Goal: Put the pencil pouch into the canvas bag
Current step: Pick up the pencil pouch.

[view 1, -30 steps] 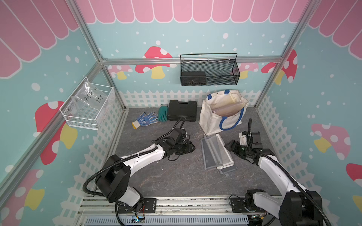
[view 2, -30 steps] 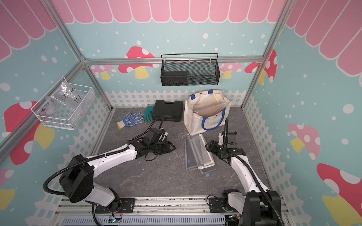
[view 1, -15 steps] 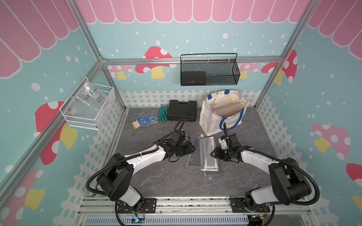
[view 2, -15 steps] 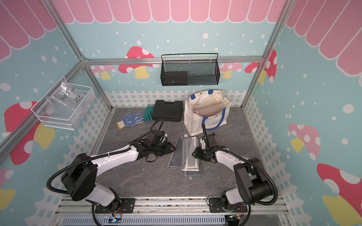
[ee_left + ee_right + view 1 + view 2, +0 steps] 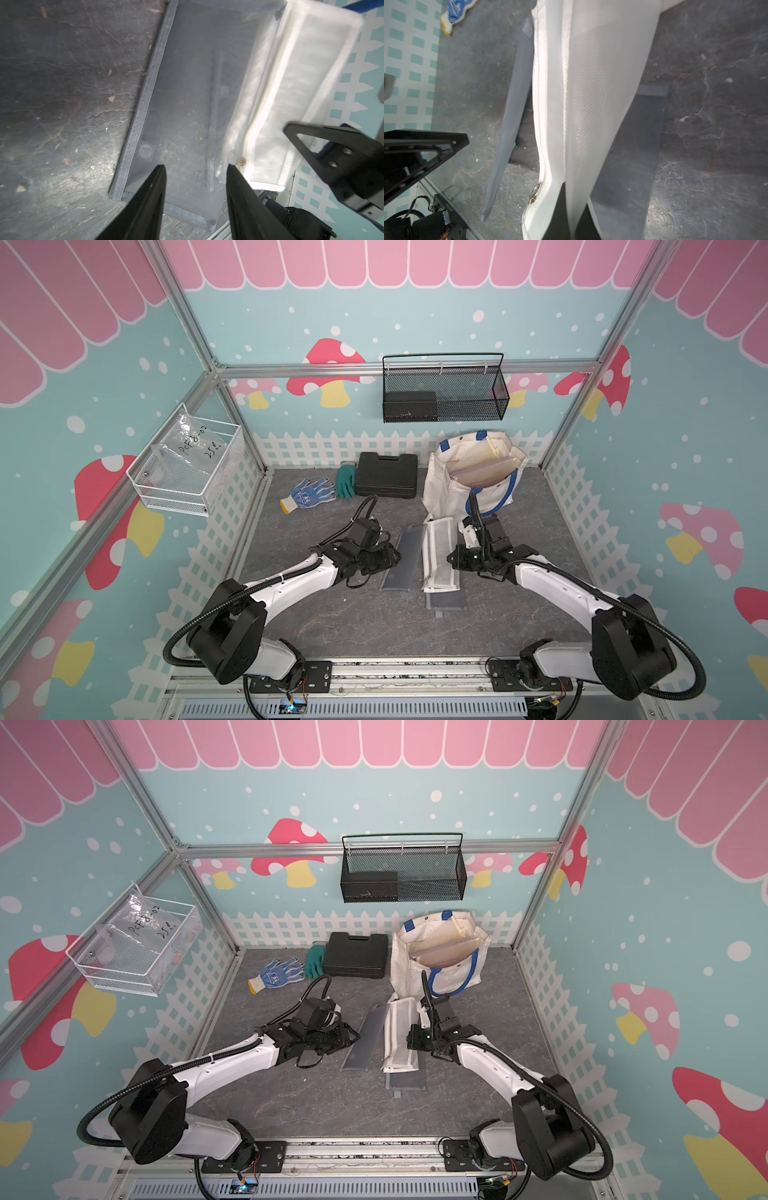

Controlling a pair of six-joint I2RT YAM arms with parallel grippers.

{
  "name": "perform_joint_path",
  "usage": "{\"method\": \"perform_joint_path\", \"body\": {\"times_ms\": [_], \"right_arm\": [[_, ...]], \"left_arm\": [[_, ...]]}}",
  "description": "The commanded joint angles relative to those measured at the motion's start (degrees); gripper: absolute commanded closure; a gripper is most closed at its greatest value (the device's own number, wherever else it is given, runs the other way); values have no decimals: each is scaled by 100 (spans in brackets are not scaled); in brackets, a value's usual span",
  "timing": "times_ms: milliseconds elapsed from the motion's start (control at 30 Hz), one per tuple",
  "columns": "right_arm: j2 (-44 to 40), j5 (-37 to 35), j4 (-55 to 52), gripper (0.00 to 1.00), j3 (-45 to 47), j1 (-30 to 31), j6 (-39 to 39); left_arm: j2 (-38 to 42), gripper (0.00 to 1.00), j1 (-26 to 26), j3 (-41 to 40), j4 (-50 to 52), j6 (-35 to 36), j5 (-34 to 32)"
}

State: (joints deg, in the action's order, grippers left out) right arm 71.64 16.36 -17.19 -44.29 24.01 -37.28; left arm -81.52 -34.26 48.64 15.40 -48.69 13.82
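A white mesh pencil pouch (image 5: pixel 440 556) (image 5: pixel 400 1036) lies mid-floor, its right edge pinched in my right gripper (image 5: pixel 454 562) (image 5: pixel 574 195), which is shut on the mesh fabric. Its zipper pull (image 5: pixel 535 192) shows beside the jaws. One grey mesh pouch (image 5: pixel 405 562) (image 5: pixel 182 99) lies just left of it, and my left gripper (image 5: pixel 395 558) (image 5: pixel 195 166) hovers open over that pouch's near end. Another grey pouch (image 5: pixel 446 601) pokes out from under the white one. The cream canvas bag (image 5: pixel 457 489) (image 5: pixel 415 973) with blue handles stands open-topped right behind the pouches.
A black hard case (image 5: pixel 386 479), a green glove (image 5: pixel 345 483) and a blue knit glove (image 5: pixel 307 494) lie along the back. A black mesh basket (image 5: pixel 444 393) hangs on the back wall, a white wire basket (image 5: pixel 187 468) on the left wall.
My right gripper came in from the right to the white pouch, nudged the pouches leftward and shut on the white pouch's edge. The left gripper barely moved.
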Motion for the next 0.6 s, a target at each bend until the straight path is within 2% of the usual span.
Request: {"method": "perform_joint_path", "body": {"times_ms": [0, 167, 300, 567], "right_arm": [[-346, -8, -342, 100, -115, 33, 98], [-684, 350, -232, 100, -326, 66, 263], [-808, 368, -212, 100, -770, 113, 335], [-411, 125, -158, 100, -2165, 121, -33]], "left_arm": [[142, 52, 166, -54, 194, 129, -108], [236, 54, 400, 12, 325, 236, -151], [283, 54, 550, 1, 405, 283, -152], [382, 54, 561, 51, 508, 446, -161]]}}
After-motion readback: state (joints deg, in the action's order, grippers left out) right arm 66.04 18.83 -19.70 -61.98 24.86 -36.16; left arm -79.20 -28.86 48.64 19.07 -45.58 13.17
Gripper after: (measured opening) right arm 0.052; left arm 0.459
